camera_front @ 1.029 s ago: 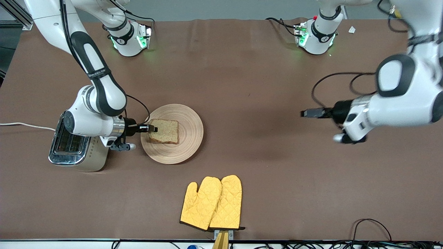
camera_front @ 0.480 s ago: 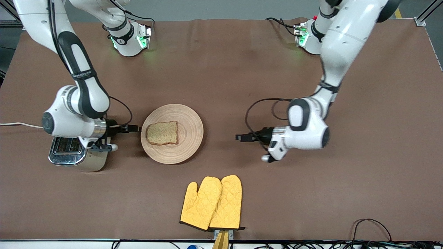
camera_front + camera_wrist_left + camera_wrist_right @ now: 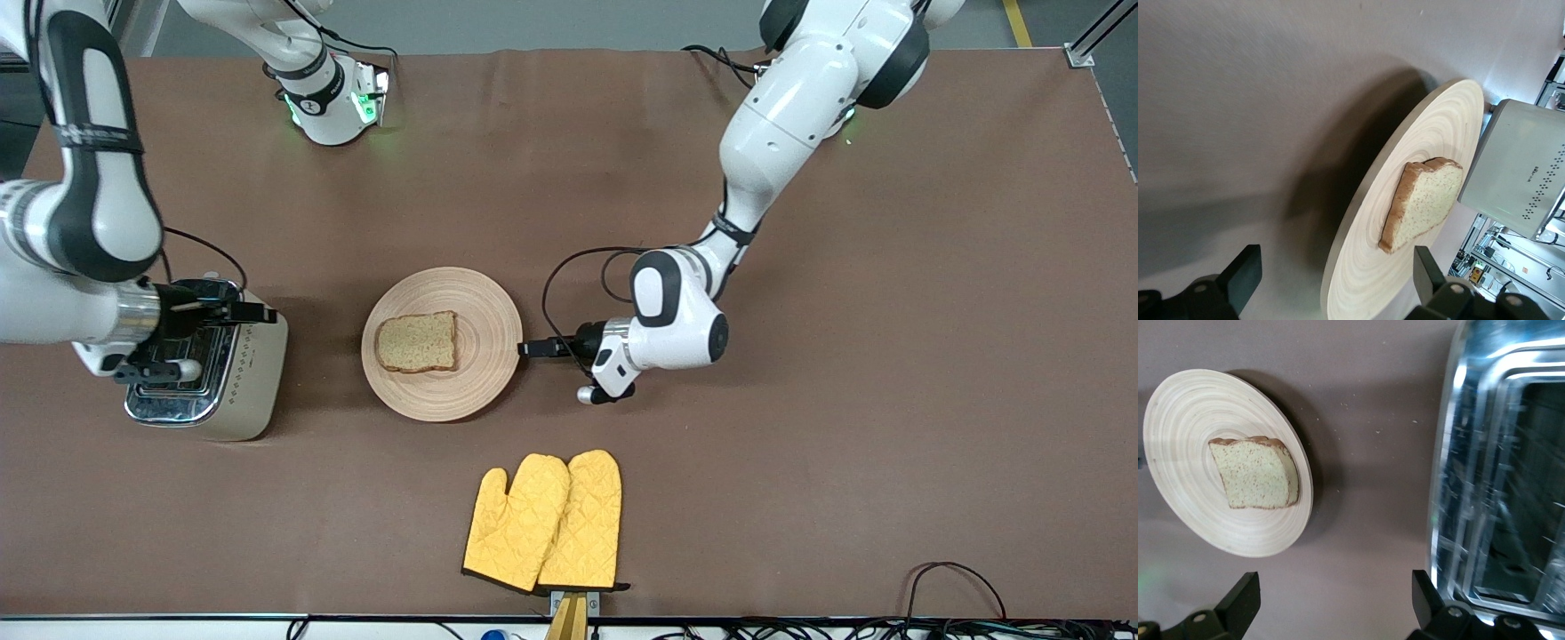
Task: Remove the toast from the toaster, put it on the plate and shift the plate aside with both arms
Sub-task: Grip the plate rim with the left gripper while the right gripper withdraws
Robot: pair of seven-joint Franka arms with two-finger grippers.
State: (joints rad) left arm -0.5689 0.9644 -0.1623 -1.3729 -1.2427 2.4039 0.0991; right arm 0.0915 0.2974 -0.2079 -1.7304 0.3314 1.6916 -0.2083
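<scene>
Front view: left gripper (image 3: 523, 348) has reached the plate (image 3: 480, 307) rim, jaws wide; right gripper (image 3: 267, 313) withdrew over toaster (image 3: 244, 373), wide.

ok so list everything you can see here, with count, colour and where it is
toast: one, brown, lying flat on the plate
plate: one, light tan wood, mid-table
toaster: one, silver, beside the plate toward the right arm's end
oven mitts: two, yellow, nearer the camera than the plate
table: one, brown
left claw: one, black, open, at the plate's rim
right claw: one, black, open, over the toaster
</scene>
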